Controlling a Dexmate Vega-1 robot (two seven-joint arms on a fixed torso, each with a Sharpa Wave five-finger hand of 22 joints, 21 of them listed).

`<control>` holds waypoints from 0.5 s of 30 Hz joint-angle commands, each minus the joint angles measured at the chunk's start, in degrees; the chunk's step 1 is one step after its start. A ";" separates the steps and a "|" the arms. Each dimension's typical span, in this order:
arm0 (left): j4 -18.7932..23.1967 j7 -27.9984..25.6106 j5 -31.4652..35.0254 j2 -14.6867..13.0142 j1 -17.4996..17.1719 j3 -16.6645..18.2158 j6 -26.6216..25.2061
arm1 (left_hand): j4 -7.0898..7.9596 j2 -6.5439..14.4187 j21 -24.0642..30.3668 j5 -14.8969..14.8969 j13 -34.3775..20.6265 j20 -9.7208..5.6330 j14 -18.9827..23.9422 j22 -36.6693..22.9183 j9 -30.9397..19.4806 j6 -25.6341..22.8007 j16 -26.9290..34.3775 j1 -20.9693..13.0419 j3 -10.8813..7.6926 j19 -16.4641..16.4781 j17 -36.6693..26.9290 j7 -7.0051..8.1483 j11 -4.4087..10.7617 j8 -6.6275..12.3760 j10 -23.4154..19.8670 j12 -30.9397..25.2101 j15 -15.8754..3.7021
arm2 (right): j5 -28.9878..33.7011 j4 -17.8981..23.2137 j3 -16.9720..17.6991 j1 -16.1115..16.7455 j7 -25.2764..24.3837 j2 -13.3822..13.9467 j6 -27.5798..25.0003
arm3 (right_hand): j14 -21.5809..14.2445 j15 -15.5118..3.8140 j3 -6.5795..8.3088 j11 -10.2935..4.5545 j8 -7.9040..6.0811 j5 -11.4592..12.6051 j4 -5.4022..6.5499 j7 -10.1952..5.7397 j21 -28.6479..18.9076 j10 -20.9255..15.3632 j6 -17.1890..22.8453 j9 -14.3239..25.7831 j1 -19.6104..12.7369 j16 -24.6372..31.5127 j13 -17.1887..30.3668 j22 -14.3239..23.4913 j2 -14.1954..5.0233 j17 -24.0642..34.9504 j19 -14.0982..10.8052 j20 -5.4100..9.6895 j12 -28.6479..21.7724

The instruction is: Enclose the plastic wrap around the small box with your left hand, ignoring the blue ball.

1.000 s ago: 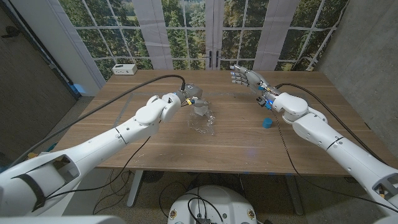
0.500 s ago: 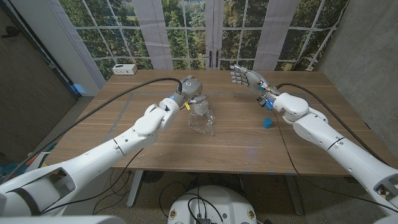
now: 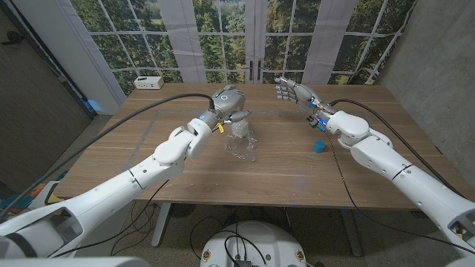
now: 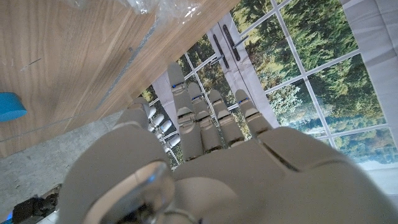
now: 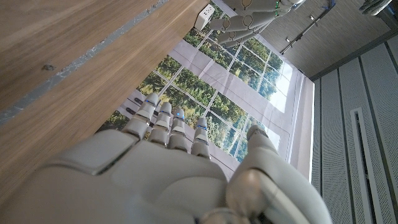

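Left hand sits over the table's middle, just behind and above the plastic wrap w/ the small box standing on it. From the head cam the fingers point roughly level above the box top; can't tell if they touch the box or the film. Left wrist cam shows that hand's palm side w/ fingers straight, side by side and slightly apart, nothing between them, so it holds nothing as far as visible.

Near to far on the wooden table: bare wood at the near edge, then the crumpled clear wrap lying spread on the surface near the middle, its near part loose and flat on the wood. Box stands upright on the wrap's far part, under the left hand. A corner of the wrap also shows in the left wrist cam. Blue ball lies well to the robot's right of the wrap, close under the right forearm; looks more like a blue block from here, and a blue piece shows in the left wrist cam too.

Right hand is farther back, raised, fingers stretched out and apart, holding nothing; right wrist cam agrees. White box-shaped device sits at the far left corner. Window panes w/ trees behind the table.
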State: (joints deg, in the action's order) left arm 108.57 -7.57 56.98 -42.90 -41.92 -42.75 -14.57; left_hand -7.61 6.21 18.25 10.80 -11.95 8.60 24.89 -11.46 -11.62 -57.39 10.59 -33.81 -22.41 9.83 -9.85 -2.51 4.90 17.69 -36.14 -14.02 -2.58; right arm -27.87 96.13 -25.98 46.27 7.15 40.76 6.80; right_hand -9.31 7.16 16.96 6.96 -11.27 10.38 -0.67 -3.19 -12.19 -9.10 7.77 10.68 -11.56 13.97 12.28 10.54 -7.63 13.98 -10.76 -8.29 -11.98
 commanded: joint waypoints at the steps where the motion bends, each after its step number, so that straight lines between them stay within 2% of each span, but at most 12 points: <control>1: 2.58 4.63 -7.56 -4.02 -0.15 2.57 9.42 | -1.31 -0.80 -0.10 -0.23 -0.36 0.00 -1.89 -0.17 -0.19 1.93 -0.46 -1.34 -0.43 -0.05 -0.20 1.73 0.27 -1.33 2.35 0.86 -3.23 | 0.55 1.69 -0.10 0.87 -1.04 0.24 -0.50 | -0.69 0.14 0.35 -0.06 0.05 0.35 0.36 0.26 -0.29 0.06 0.34 0.16 0.15 -0.11 0.13 0.19 -0.12 0.26 -0.26 0.07 -0.04; 2: 2.59 4.81 -7.55 -3.97 -0.21 2.70 9.52 | -1.55 -1.05 -0.13 -0.32 -0.39 -0.04 -2.55 -0.17 -0.20 2.68 -0.53 -1.65 -0.49 -0.01 -0.22 2.21 0.33 -1.80 3.16 1.16 -3.27 | 0.57 1.73 -0.10 0.88 -1.09 0.24 -0.55 | -0.61 0.02 0.36 -0.15 0.05 0.35 0.35 0.19 -0.27 0.08 0.36 0.16 0.13 -0.14 0.13 0.19 -0.12 0.25 -0.20 0.22 -0.03; 7: 2.80 12.19 -8.29 -4.85 2.06 1.74 13.07 | -1.76 -2.10 -0.39 -0.77 -0.45 -0.10 -6.07 -0.20 -0.25 8.85 -0.49 -2.51 -0.45 -0.14 -0.34 3.37 0.04 -5.26 7.71 2.40 -2.29 | 0.45 3.39 0.20 2.14 -1.99 0.62 -0.90 | -0.63 0.10 0.39 -0.11 0.05 0.35 0.36 0.30 -0.28 0.04 0.36 0.16 0.09 -0.13 0.13 0.19 -0.14 0.27 -0.25 0.03 -0.05; 8: 2.50 11.92 -8.26 -4.76 2.13 1.73 13.80 | -1.72 -2.43 -0.51 -0.86 -0.46 -0.09 -6.97 -0.20 -0.25 9.52 -0.62 -2.48 -0.27 -0.33 -0.36 3.68 0.01 -5.61 8.56 2.59 -2.05 | 0.49 3.81 0.24 2.35 -2.33 0.72 -1.23 | -0.60 0.04 0.40 -0.14 0.04 0.35 0.35 0.26 -0.26 0.03 0.39 0.16 0.07 -0.15 0.13 0.19 -0.15 0.26 -0.19 0.11 -0.05; 15: 3.19 17.53 -7.30 -5.09 3.34 1.39 15.74 | -1.51 -3.53 -0.95 -0.85 -0.48 0.29 -9.10 -0.18 -0.26 10.79 -0.69 -2.12 0.47 -1.09 -0.43 4.12 -0.43 -6.21 10.77 2.89 -1.29 | 0.66 5.98 0.54 3.93 -3.75 1.27 -1.96 | -0.53 -0.14 0.39 -0.29 0.04 0.34 0.44 0.08 -0.20 0.06 0.38 0.16 0.13 -0.15 0.13 0.19 -0.15 0.33 -0.04 0.37 -0.04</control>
State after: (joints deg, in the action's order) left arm 110.94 1.37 50.50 -46.83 -40.68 -41.08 -3.97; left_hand -9.18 3.45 17.47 9.91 -12.15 8.79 16.23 -11.45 -11.61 -46.87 9.93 -35.78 -22.26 8.97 -10.02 1.42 4.31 11.65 -25.96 -11.37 -2.33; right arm -27.47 99.19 -25.89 48.13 5.34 41.34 5.87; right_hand -9.31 7.16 17.18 6.96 -11.27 10.38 -0.45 -3.19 -12.19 -9.10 7.77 10.68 -11.56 13.97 12.28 10.54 -7.63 13.98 -10.76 -8.29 -11.98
